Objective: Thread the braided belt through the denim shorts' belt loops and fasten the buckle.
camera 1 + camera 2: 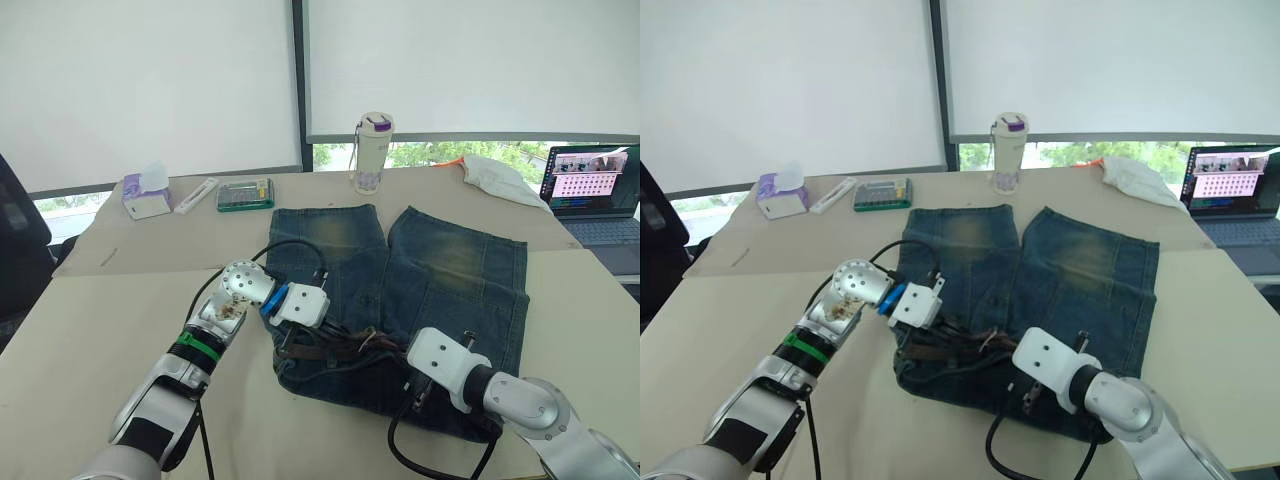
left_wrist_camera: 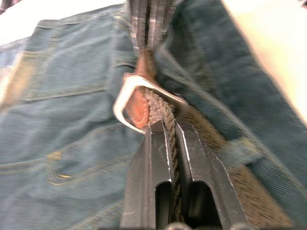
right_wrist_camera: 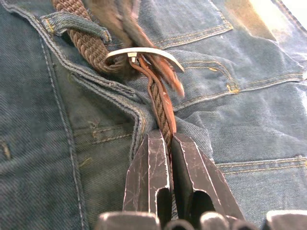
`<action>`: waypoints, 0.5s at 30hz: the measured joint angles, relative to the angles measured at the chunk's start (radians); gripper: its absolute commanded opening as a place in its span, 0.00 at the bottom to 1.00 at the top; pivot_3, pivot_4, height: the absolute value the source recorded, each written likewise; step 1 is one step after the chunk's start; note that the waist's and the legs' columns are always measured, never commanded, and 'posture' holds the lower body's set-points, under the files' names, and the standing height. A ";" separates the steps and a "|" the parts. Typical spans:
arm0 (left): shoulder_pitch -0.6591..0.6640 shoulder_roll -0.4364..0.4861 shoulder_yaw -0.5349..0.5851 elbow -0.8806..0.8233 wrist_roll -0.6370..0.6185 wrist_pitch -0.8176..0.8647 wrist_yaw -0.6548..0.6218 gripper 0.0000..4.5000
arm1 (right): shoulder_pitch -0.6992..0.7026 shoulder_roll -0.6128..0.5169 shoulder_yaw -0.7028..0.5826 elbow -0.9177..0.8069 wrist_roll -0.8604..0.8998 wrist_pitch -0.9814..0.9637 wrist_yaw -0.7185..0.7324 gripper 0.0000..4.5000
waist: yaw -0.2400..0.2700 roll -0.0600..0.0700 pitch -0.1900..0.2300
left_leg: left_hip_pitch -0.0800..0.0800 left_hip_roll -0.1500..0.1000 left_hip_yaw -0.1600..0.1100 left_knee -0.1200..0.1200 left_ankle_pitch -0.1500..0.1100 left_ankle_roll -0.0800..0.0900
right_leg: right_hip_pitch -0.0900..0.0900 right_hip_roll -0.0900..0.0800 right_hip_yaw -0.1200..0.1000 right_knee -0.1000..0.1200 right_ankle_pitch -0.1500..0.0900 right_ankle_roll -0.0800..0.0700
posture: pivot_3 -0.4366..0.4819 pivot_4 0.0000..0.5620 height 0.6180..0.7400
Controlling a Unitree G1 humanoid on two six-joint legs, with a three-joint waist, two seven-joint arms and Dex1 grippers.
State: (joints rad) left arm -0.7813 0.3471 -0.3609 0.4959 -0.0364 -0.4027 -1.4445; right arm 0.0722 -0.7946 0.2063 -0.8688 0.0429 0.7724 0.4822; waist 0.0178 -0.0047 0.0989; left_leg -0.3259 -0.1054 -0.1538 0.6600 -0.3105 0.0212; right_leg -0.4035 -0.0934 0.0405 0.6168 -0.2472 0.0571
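The denim shorts [image 1: 420,270] lie flat on the table with the waistband nearest me. The braided belt [image 1: 330,346] runs along that waistband, passing under a belt loop [image 3: 72,21]. My left gripper [image 2: 170,127] is shut on the braided strap just behind the silver buckle [image 2: 139,96]. From the other side, my right gripper [image 3: 165,136] is shut on the belt's brown end a little beyond the buckle [image 3: 141,52]. The two grippers face each other over the middle of the waistband, close together.
A bottle [image 1: 372,152] stands behind the shorts. A tissue box [image 1: 146,195], a white bar [image 1: 196,195] and a green case [image 1: 245,194] lie at the back left. At the back right lie a white cloth [image 1: 500,178] and an open laptop [image 1: 590,190].
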 measured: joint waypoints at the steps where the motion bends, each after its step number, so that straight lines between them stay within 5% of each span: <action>1: 0.000 -0.006 0.000 0.005 0.002 -0.009 0.014 0.00 | 0.002 0.001 0.000 -0.002 0.000 0.000 0.002 0.01 | -0.001 0.000 0.000 | 0.000 0.000 0.000 0.000 0.000 0.000 | 0.000 0.000 0.000 0.000 0.000 0.000 | 0.48 0.27 1.00; 8: 0.019 -0.037 0.000 0.008 0.012 -0.026 0.068 0.00 | 0.013 0.008 0.000 -0.005 -0.009 0.000 0.013 0.01 | -0.005 0.000 0.000 | 0.000 0.000 0.000 0.000 0.000 0.000 | 0.000 0.000 0.000 0.000 0.000 0.000 | 0.48 0.27 1.00; 15: 0.070 -0.067 -0.001 -0.030 -0.004 0.034 0.102 0.00 | 0.027 0.078 -0.092 -0.050 0.079 0.079 0.040 0.54 | -0.002 0.000 0.000 | 0.000 0.000 0.000 0.000 0.000 0.000 | 0.000 0.000 0.000 0.001 0.000 0.000 | 0.48 0.27 1.00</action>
State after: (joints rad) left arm -0.7108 0.2799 -0.3619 0.4656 -0.0403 -0.3691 -1.3422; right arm 0.0993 -0.7171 0.1145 -0.9193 0.1218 0.8516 0.5220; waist 0.0159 -0.0047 0.0989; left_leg -0.3258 -0.1054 -0.1540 0.6600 -0.3105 0.0212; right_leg -0.4035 -0.0935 0.0407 0.6173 -0.2471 0.0571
